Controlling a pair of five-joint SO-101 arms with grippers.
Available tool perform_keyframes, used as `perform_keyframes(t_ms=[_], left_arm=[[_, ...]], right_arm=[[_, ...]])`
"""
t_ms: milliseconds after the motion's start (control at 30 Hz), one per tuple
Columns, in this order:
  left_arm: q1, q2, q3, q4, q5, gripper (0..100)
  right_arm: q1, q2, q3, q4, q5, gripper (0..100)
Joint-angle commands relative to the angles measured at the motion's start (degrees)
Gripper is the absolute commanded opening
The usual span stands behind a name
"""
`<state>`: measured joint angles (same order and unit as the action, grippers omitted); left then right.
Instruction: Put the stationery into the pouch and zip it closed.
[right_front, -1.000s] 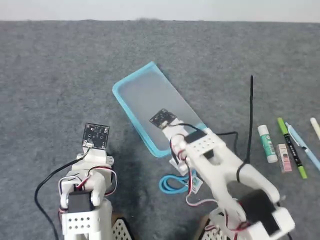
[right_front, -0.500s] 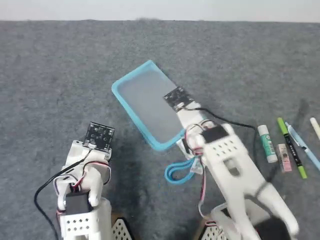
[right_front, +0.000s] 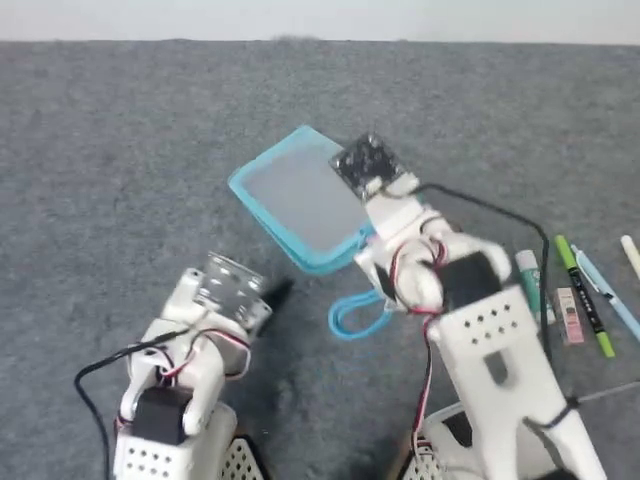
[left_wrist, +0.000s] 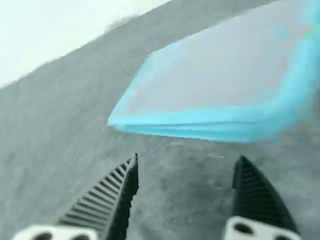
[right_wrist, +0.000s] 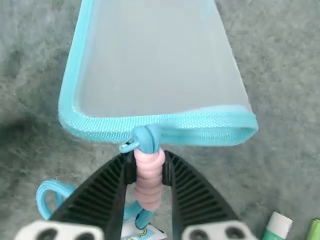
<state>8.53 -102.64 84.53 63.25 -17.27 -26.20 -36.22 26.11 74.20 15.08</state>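
A clear pouch (right_front: 296, 196) with a light-blue edge lies mid-table, one end lifted. In the right wrist view my right gripper (right_wrist: 148, 157) is shut on the pink zipper pull (right_wrist: 148, 176) at the pouch's (right_wrist: 155, 65) near edge. From above, that arm (right_front: 405, 250) reaches over the pouch's right end. My left gripper (left_wrist: 187, 167) is open just short of the pouch (left_wrist: 225, 85) and holds nothing. Its dark tip (right_front: 278, 292) shows left of the blue strap loop (right_front: 352, 312).
At the right lie a glue stick (right_front: 528, 285), a green pen (right_front: 583, 295), a blue pen (right_front: 608, 292), a pink eraser (right_front: 569, 315) and a white item (right_front: 630, 255). Grey carpet covers the table. The glue stick's cap (right_wrist: 277, 227) shows beside the right gripper.
The right arm has risen, lifting the pouch's near end and turning it. The left arm has leaned forward toward the pouch.
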Motion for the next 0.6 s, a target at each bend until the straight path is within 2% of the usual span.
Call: perform_keyframes(t_ms=[0,100,300,567], left_arm=[[4.66,0.7,-6.9,2.81,-5.27,33],[4.66,0.7,-8.31,1.14,-8.97,33],[1.85,0.79,0.04,-9.76,-15.12,33],[1.49,0.7,9.63,-21.27,-15.21,29]], right_arm=[[0.31,5.93,-12.84,5.05,0.79,0.6],[-1.71,10.51,-17.76,9.01,0.7,0.6],[-8.84,10.42,-21.45,14.29,0.7,0.6],[-13.14,10.42,-20.75,15.96,1.14,0.6]])
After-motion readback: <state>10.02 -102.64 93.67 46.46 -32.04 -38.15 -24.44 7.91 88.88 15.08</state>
